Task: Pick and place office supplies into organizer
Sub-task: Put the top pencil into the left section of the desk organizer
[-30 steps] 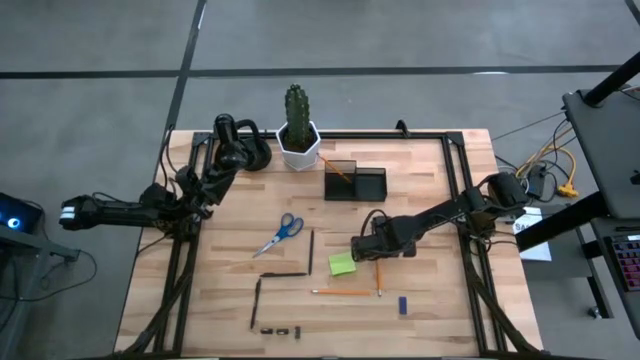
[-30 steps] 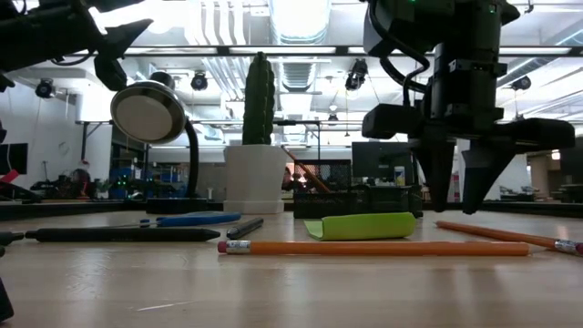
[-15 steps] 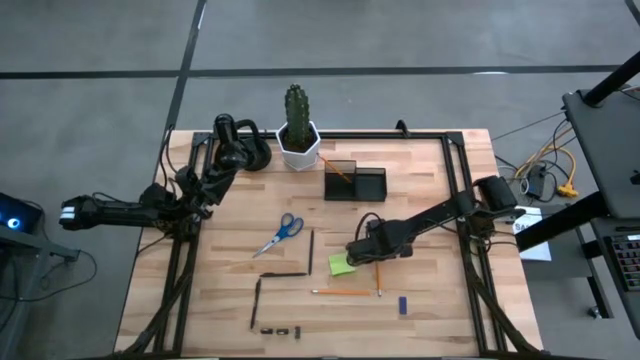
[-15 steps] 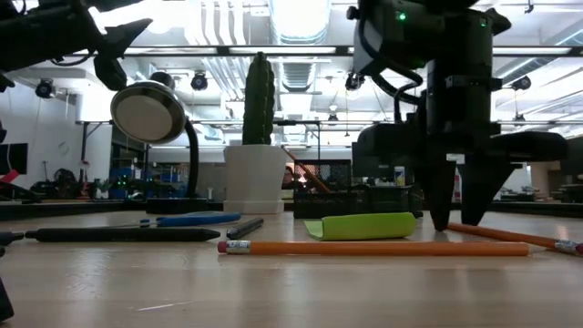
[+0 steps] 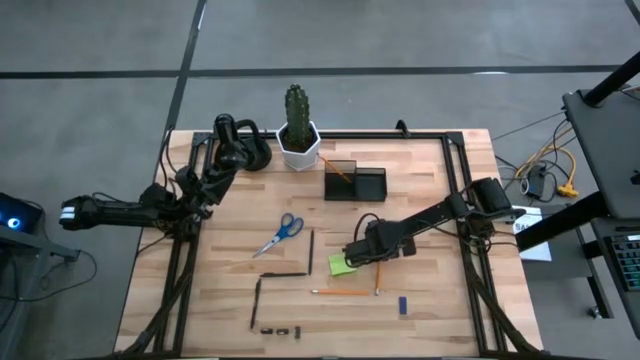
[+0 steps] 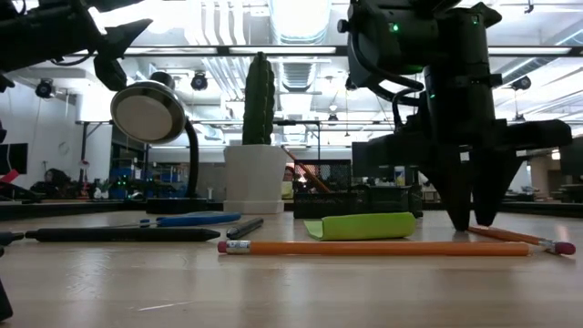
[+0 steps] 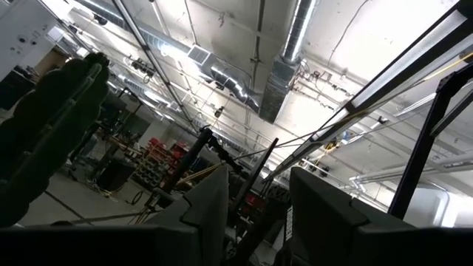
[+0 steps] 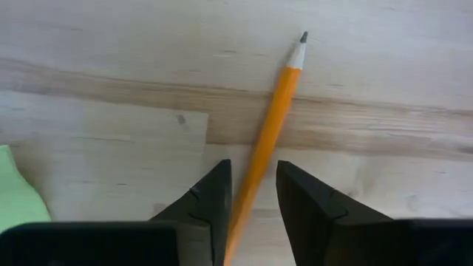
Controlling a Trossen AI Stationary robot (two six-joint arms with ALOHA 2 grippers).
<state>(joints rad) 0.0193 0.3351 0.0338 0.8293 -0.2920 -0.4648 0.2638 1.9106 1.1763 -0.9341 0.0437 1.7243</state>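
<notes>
The orange pencil (image 8: 267, 125) lies flat on the bench (image 5: 440, 320), running between the two fingers of the right gripper (image 8: 251, 193). The fingers stand apart, one on each side of the shaft, close to it but with bench surface visible on either side; no clamping is evident. The pencil's sharpened tip points away from the gripper, ahead of the fingertips. In the low view the right gripper (image 6: 474, 214) points straight down, fingertips at bench level.

The lime-green sticky-note pad (image 5: 342, 264) lies just beside the right gripper, on its side toward the bench centre. A second orange pencil (image 5: 340, 293) lies near the gripper, toward the bench's front edge. A small blue block (image 5: 403, 304) lies farther off in the same direction. The organizer (image 5: 355, 182) stands well beyond the gripper, toward the back of the bench.

The left gripper (image 5: 203, 207) hangs at the bench's left edge, raised, fingers apart and empty.
</notes>
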